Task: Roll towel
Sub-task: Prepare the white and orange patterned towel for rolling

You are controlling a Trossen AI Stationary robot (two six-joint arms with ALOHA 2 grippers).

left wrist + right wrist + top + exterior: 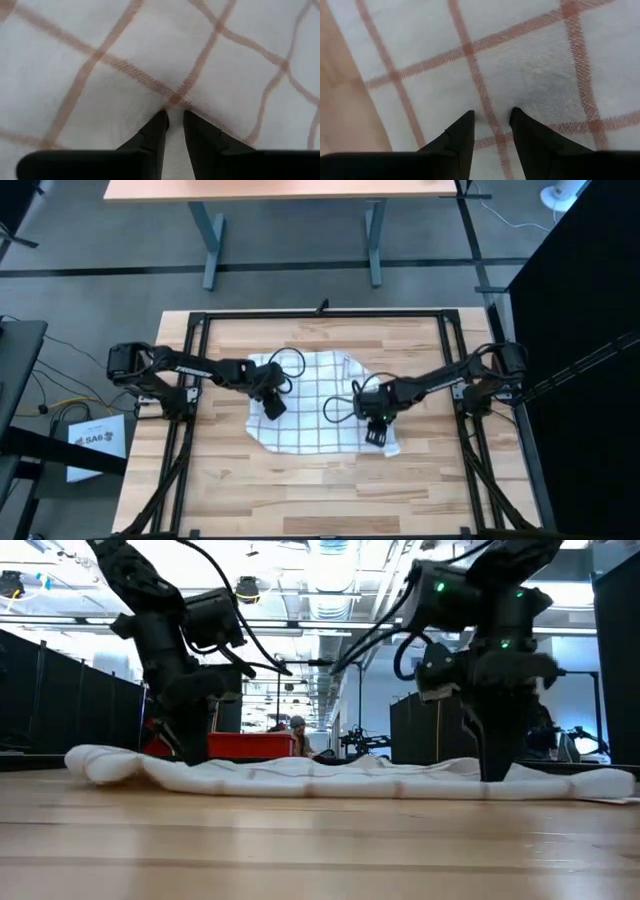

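Towel (310, 405) lies rumpled at mid table (300, 490), between both arms. Right gripper (376, 432) is down on its near right corner, jaws slightly apart, tips pressing the cloth. Left gripper (272, 405) sits farther back on the left part, jaws nearly together, a small fold between.

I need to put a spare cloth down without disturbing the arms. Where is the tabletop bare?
Bare wood runs along the table edge below the towel, and in a narrower strip above it. The middle is crowded: left gripper and right gripper both press on the towel.
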